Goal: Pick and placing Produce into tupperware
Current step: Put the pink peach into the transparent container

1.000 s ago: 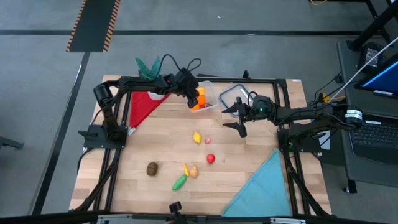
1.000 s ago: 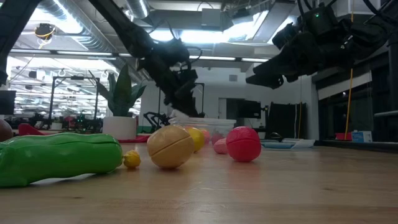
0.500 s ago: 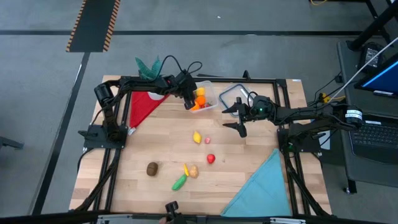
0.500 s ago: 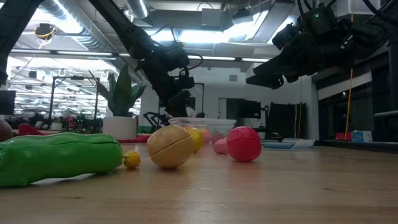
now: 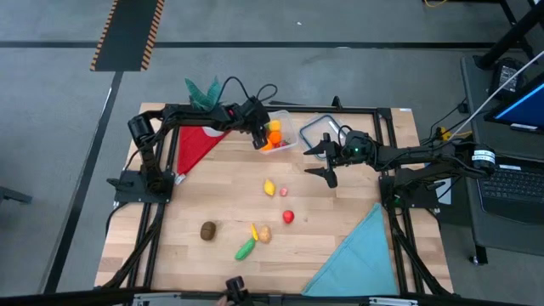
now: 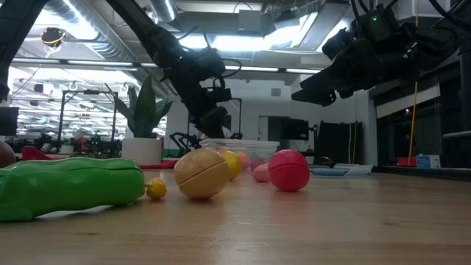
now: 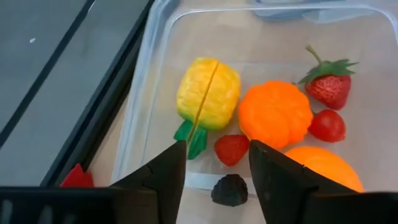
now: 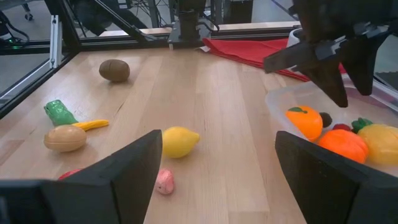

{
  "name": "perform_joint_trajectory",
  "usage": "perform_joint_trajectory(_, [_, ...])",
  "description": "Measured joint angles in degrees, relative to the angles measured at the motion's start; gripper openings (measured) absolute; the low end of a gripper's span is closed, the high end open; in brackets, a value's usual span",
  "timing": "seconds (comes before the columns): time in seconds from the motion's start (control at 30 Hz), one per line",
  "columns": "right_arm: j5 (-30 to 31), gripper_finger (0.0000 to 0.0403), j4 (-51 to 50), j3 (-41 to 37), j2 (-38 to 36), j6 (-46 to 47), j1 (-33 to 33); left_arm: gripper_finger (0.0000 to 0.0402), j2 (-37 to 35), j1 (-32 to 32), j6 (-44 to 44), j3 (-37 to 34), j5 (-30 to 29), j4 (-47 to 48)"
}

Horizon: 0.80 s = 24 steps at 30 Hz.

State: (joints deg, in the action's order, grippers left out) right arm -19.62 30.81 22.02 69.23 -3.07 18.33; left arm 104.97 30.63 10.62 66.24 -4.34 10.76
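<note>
**Grippers above the wooden table**

Left gripper (image 7: 211, 171) hangs over the small clear plastic tupperware (image 5: 284, 134), its two dark fingers parted and holding nothing. Inside lie a yellow toy pineapple (image 7: 208, 94), an orange pumpkin (image 7: 275, 114) and red strawberries (image 7: 329, 87). Right gripper (image 5: 325, 160) hovers just beside the container, spread wide and empty. Loose produce, a yellow lemon (image 8: 180, 140) and a green cucumber (image 6: 70, 186) among it, lies scattered on the pale plank tabletop (image 5: 331, 229). Beyond stands a potted plant (image 6: 144, 118) under ceiling lights.
</note>
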Motion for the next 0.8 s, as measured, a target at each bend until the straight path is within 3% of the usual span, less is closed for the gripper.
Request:
perform_joint_trajectory(0.2, [0.0,0.0314,0.1,0.0,0.0,-0.3,0.0,0.0173,-1.3,-0.6,0.2,0.8,-0.8,0.6])
perform_joint_trajectory(0.57, [0.0,0.0314,0.2,0.0,0.0,1.4,0.0,0.0174,-12.5,-5.9,0.5,0.8,1.2,1.4])
perform_joint_trajectory(0.8, [0.0,0.0314,0.2,0.0,0.0,1.5,-0.2,0.0174,-19.0,-10.8,-0.1,-5.4,1.9,-2.4])
